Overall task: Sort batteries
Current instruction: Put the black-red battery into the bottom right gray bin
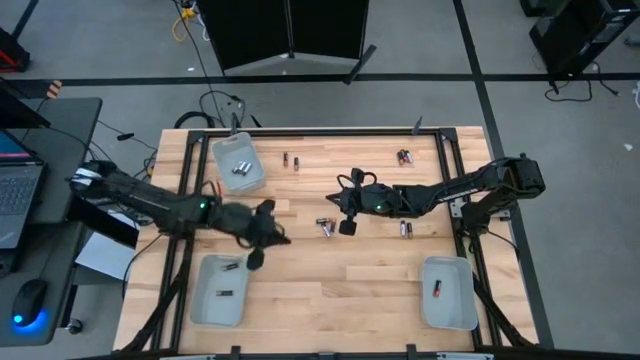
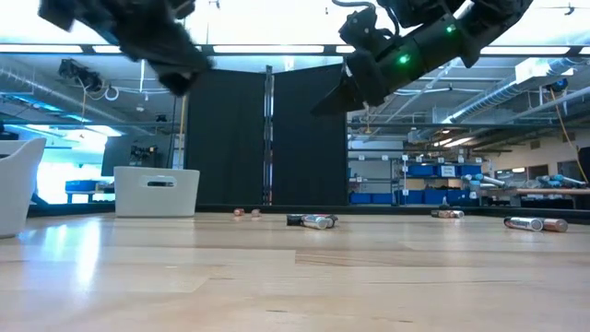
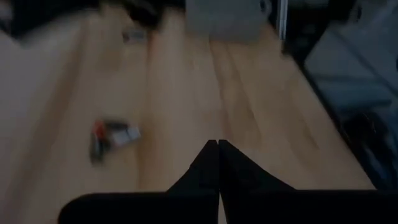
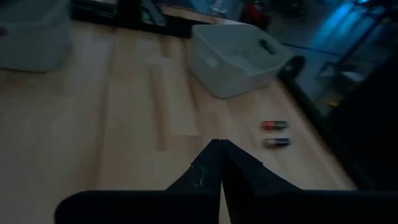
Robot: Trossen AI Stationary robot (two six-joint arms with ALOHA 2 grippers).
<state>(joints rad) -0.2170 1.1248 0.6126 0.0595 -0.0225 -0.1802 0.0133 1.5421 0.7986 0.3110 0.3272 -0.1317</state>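
Pale wooden bench, three grey trays on it. Left claw is clenched and seemingly empty, just beside the near-left tray. Right claw, also clenched on nothing visible, hovers near loose batteries mid-bench. Likely between picks; next, a claw must part and descend over one cell.

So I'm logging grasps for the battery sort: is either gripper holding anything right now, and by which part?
Nothing. The left gripper and the right gripper are both shut with no battery between their fingers.
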